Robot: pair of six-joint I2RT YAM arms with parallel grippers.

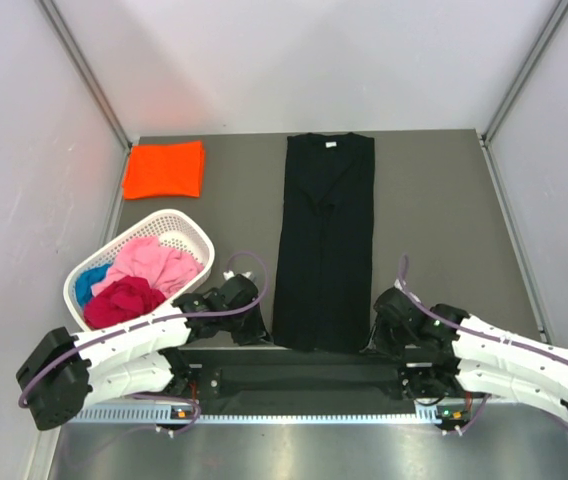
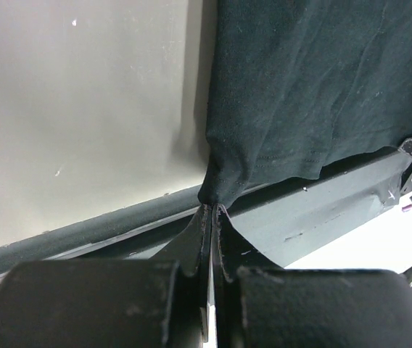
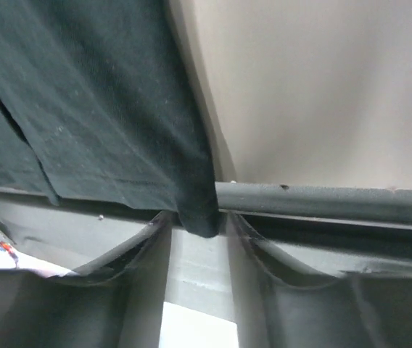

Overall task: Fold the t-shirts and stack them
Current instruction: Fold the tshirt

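Left gripper (image 2: 211,210) has its fingers pressed together on the near left corner of the black t-shirt (image 1: 324,240), the hem gathered into a small peak where they bite. The right gripper (image 3: 199,221) stands at the opposite near corner with its fingers apart. A roll of cloth hangs between them, not yet visibly squeezed (it likely has to close before anything can be lifted).

Taking both hem corners suggests the next fold brings the near end up and over towards the collar. A matched pair of grips would keep that edge straight.

From the hem, the shirt runs away across the table (image 1: 434,220) as a long narrow strip with its sides already turned in and its neck label (image 1: 330,146) at the far end.

To the left sits the white basket (image 1: 201,236), holding pink (image 1: 149,262), magenta (image 1: 122,300) and blue (image 1: 89,282) shirts that wait their turn.

Farthest off, in the left corner, the orange t-shirt (image 1: 164,170) lies folded square, probably the base of the stack.
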